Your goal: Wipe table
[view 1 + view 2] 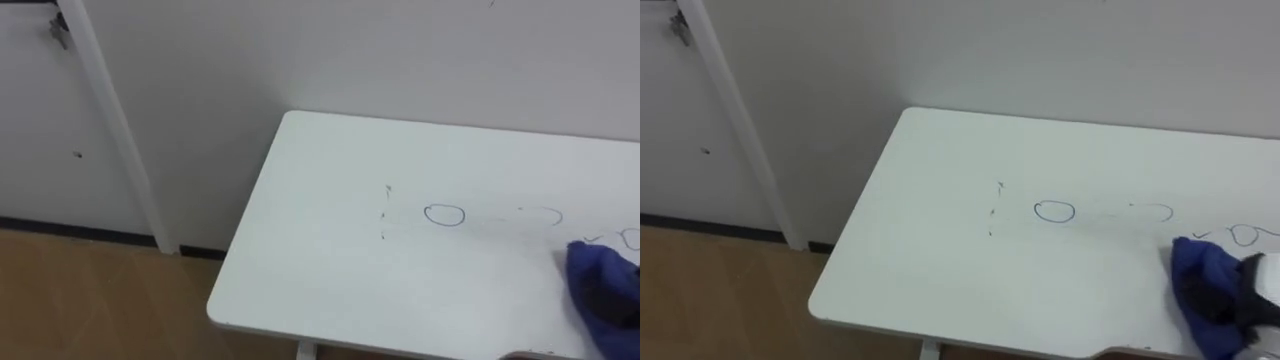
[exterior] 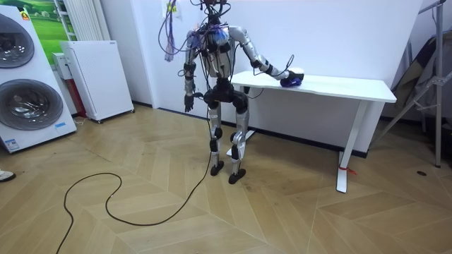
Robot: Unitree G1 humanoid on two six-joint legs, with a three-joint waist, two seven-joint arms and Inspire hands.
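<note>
- White table (image 1: 330, 265) against a wall at 12 o'clock; wood floor at 7 o'clock.
- Right hand (image 1: 1230, 305) sits on a blue cloth (image 1: 1198, 262) at 4 o'clock of the eye views. Cannot tell whether it clutches the cloth or presses it flat.
- Cloth lies bunched on the tabletop, near the front edge.
- Pen circle (image 1: 445, 215) at 10 o'clock from the cloth, with fainter marks beside it, all unwiped.
- Judgement: cloth is soft and light and likely to crumple, so hold the bunched middle and press down.
- Left hand (image 2: 188, 106) hangs at the robot's side; its grip is open.
</note>
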